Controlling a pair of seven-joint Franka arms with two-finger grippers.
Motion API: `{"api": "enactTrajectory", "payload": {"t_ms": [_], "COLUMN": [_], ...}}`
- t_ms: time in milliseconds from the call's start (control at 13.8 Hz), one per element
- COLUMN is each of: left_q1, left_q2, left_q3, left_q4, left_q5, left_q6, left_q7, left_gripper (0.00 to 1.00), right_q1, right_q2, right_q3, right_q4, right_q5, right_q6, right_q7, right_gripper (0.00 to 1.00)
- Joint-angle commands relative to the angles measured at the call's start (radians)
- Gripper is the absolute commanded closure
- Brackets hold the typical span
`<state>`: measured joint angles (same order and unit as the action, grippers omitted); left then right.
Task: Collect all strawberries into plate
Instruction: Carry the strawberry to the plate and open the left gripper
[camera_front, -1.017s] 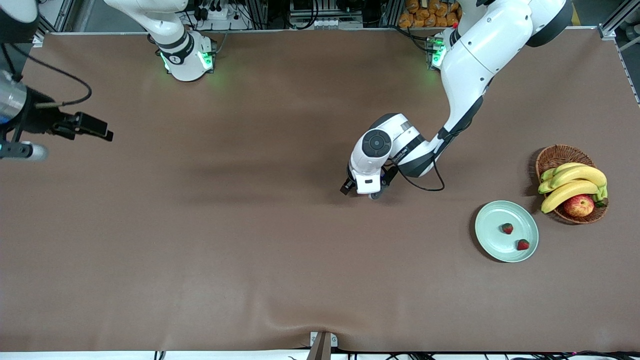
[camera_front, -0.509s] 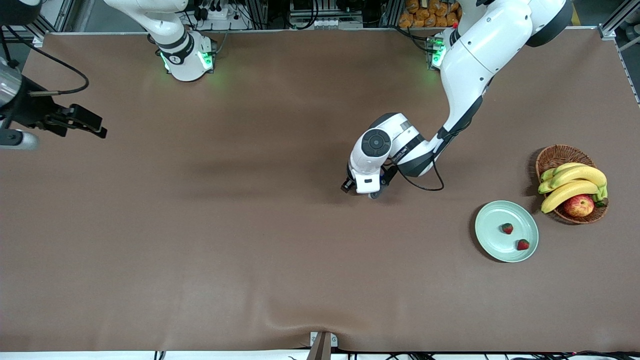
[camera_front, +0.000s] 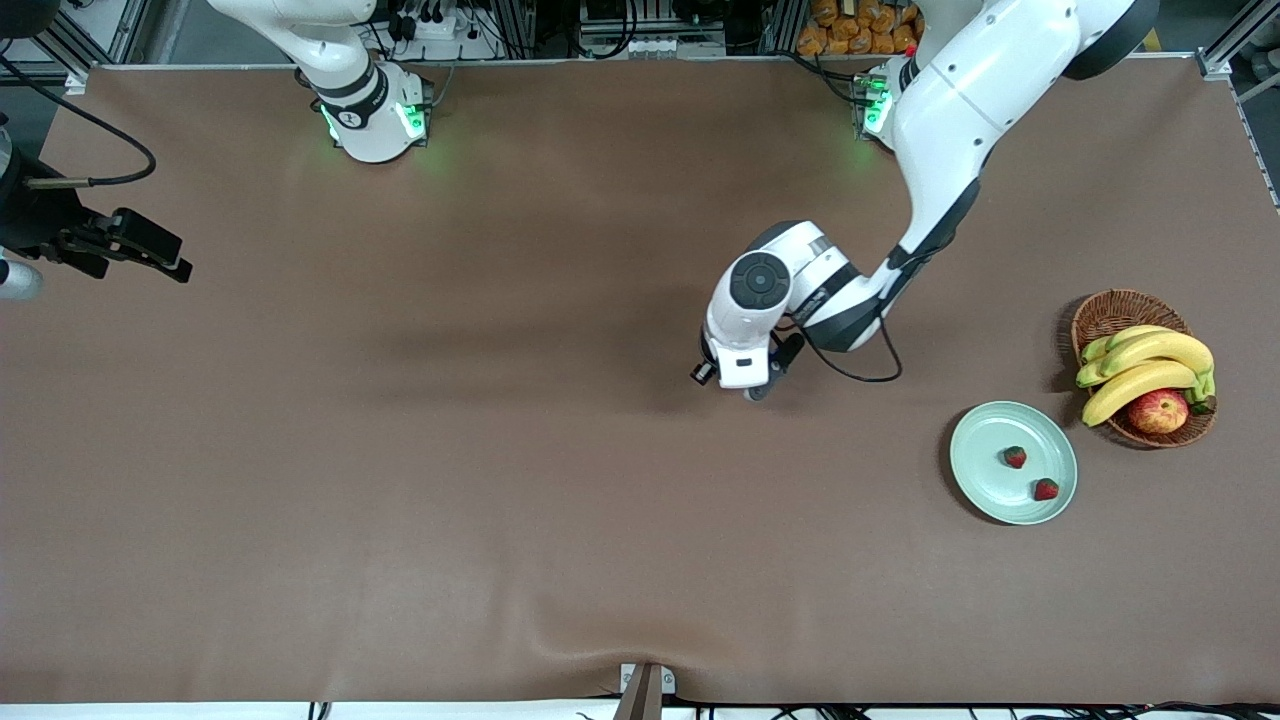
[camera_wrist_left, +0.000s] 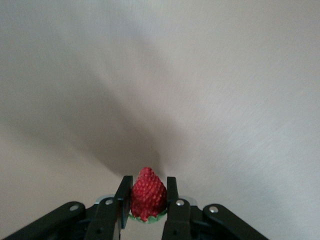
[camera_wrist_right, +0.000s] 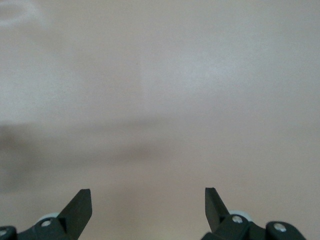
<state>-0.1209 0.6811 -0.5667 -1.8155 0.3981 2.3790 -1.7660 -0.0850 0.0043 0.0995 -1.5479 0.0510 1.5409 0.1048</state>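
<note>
Two strawberries (camera_front: 1015, 457) sit on the plate (camera_front: 975, 470), near the left arm's end of the table (camera_front: 400, 500), beside a basket (camera_front: 1110, 310) of bananas (camera_front: 1145, 365) and an apple (camera_front: 1158, 411). And there's the third strawberry (camera_wrist_left: 148, 195), pinched in the left claw (camera_wrist_left: 148, 200) low over mid-table! Both fingers (camera_wrist_left: 123, 197) press its flanks, the pointed tip poking out past them, a green frill of leaves showing at the base.

It's a tiny, bumpy red cone and surely very light, so lifting should cost nothing. It looks soft or at least smooth-sided and tapered, though, so too hard a squeeze could bruise it or squirt it out tip-first. Gripping across the widest part near the leaves, as here, seems the safe hold.

Meanwhile the right claw (camera_wrist_right: 148, 205) waits over bare table at the right arm's end, jaws spread wide and holding nothing.
</note>
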Motion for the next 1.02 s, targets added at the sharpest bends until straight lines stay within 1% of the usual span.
{"api": "enactTrajectory", "payload": {"t_ms": [0, 145, 291, 363, 436, 509, 654, 726, 799, 944], "left_q1": [0.110, 0.176, 0.278, 0.326, 0.355, 0.388, 0.431, 0.446, 0.461, 0.469], "left_q2": [-0.116, -0.150, -0.158, -0.158, -0.155, -0.146, -0.106, -0.097, -0.091, -0.063], "left_q3": [-0.004, -0.004, -0.004, -0.004, -0.002, 0.001, 0.002, 0.008, 0.025, 0.066], "left_q4": [-0.025, -0.024, -0.022, -0.022, -0.018, -0.005, 0.053, 0.064, 0.067, 0.106], "left_q5": [0.010, 0.010, 0.010, 0.010, 0.010, 0.010, 0.010, 0.010, 0.011, 0.011], "left_q6": [-0.058, -0.075, -0.078, -0.078, -0.078, -0.078, -0.078, -0.078, -0.075, -0.069], "left_q7": [0.086, 0.175, 0.300, 0.357, 0.417, 0.480, 0.578, 0.630, 0.679, 0.790], "left_gripper": [1.00, 1.00, 1.00, 1.00, 1.00, 1.00, 1.00, 1.00, 1.00, 1.00], "right_q1": [-0.010, -0.012, -0.006, 0.007, 0.028, 0.028, 0.027, 0.024, 0.021, 0.013], "right_q2": [0.010, 0.008, 0.025, 0.032, 0.034, 0.036, 0.037, 0.037, 0.036, 0.034], "right_q3": [0.011, 0.009, 0.009, 0.015, 0.014, 0.012, 0.011, 0.009, 0.008, 0.008], "right_q4": [0.034, 0.042, 0.043, 0.054, 0.071, 0.077, 0.077, 0.077, 0.077, 0.077], "right_q5": [-0.022, -0.022, -0.023, -0.052, -0.103, -0.124, -0.114, -0.100, -0.073, -0.066], "right_q6": [-0.042, -0.051, -0.039, -0.042, -0.045, -0.048, -0.048, -0.050, -0.059, -0.074], "right_q7": [0.010, 0.016, 0.012, 0.004, 0.004, 0.001, 0.001, 0.001, 0.001, 0.003], "right_gripper": [0.00, 0.00, 0.00, 0.00, 0.00, 0.00, 0.00, 0.00, 0.00, 0.00]}}
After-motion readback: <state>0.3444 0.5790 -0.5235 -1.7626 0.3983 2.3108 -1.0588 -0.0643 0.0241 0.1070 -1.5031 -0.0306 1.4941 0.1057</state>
